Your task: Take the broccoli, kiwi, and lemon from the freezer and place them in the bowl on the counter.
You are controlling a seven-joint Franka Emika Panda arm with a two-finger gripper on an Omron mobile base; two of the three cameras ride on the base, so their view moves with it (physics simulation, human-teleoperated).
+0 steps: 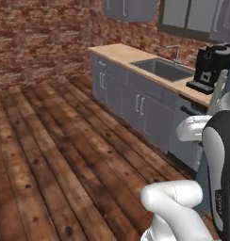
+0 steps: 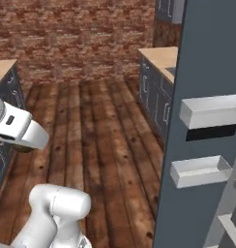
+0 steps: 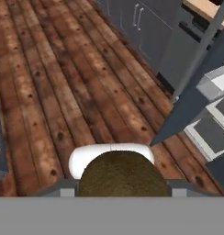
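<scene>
The kiwi (image 3: 122, 173) sits right at the claw (image 3: 120, 190), a brown fuzzy dome between the two dark finger tips at the bottom of the hand view, so the claw looks clamped on it, though the contact faces themselves are hidden behind the fruit. Below and ahead of the claw is bare wooden floor (image 3: 63, 92); off to its right stands the open freezer door (image 2: 197, 145) with its pale door bins (image 2: 207, 112), and further beyond that side runs the tan counter (image 1: 131, 54) with a sink (image 1: 164, 69) and a black coffee machine (image 1: 212, 66). The bowl, broccoli and lemon cannot be placed from here. The step in hand reads as carrying the kiwi away from the freezer toward the counter. To do it well, I would keep the squeeze steady and the hand level, since a smooth egg shape held near its top can roll or slip out if the wrist tips sharply. Swing wide of the door's edge, which lies close on the claw's right, and keep the fruit high enough to clear the counter lip. Only once the bowl's rim is plainly beneath the claw should it lower and release, close to the bowl's bottom, so the kiwi does not bounce out.
</scene>
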